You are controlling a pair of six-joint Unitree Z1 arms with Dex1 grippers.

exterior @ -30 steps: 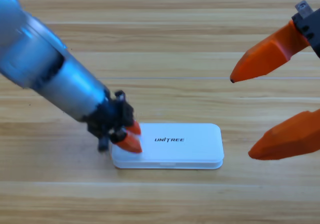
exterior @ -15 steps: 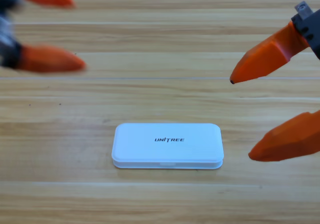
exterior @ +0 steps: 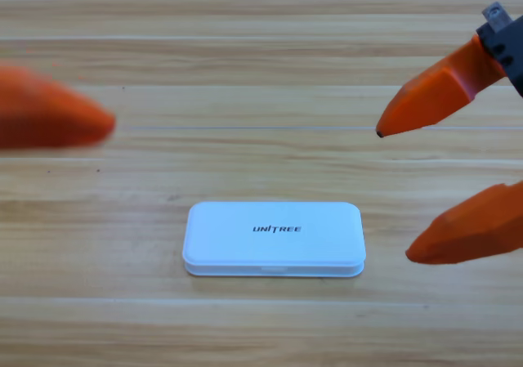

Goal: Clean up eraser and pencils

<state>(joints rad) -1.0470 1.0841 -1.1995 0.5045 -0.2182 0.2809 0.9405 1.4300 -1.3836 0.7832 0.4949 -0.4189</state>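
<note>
1. While the white case (exterior: 274,238) lies shut on the desk (exterior: 261,56), a little toward its near edge and about midway between the sides, neither the eraser nor the pencils can be seen anywhere — I judge they are inside, under the closed lid, though that cannot be confirmed from here.
2. The left pincer (exterior: 49,120) sits at the desk's left edge, largely cut off; only one blurred orange jaw shows, so I cannot tell whether it is apart or together.
3. The right pincer (exterior: 413,191) waits at the right edge, jaws wide apart and holding nothing, well clear of the case.
4. The step in hand looks like the finish: both arms out of the way. To do it well, each pincer should keep high and away from the case, so the lid is not nudged or the case pushed along the boards.
5. The lid seems seated evenly all round, which suggests the tidy-up is done or nearly so.
6. The desk is pale wooden planking with the grain running left to right — smooth, and apt to let a light case slide. Nothing of the room beyond it shows.
</note>
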